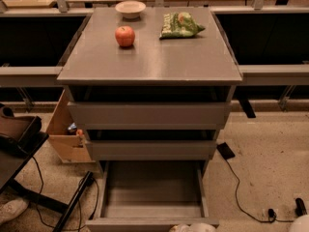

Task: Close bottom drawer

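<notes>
Speckled floor (270, 153), grey cabinet (149, 57) — bottom drawer (152, 190) stood pulled out.
Gripper (193, 227) sat low at the drawer's near front edge, its grip impossible to tell — the closing push was all left to do.

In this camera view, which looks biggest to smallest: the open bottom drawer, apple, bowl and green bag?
1. bottom drawer
2. green bag
3. bowl
4. apple
The gripper shows at the bottom edge, by the drawer front.
</notes>
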Action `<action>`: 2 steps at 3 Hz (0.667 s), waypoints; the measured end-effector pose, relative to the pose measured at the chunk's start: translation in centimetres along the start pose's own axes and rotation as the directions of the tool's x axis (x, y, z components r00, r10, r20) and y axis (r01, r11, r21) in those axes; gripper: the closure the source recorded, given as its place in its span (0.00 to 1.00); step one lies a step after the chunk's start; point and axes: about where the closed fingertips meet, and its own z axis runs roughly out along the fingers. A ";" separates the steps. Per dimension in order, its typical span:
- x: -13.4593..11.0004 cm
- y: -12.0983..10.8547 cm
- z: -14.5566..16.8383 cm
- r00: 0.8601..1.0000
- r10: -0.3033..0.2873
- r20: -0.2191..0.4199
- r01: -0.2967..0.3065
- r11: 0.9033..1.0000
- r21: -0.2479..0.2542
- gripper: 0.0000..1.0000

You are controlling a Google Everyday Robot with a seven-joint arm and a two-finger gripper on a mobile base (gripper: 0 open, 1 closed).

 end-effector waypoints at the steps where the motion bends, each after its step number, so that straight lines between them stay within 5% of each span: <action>1: -0.1 -1.0 -2.7 0.999 0.030 0.016 -0.032 0.996 0.078 1.00; 2: -0.1 -1.0 -2.7 0.999 0.030 0.016 -0.032 0.996 0.078 1.00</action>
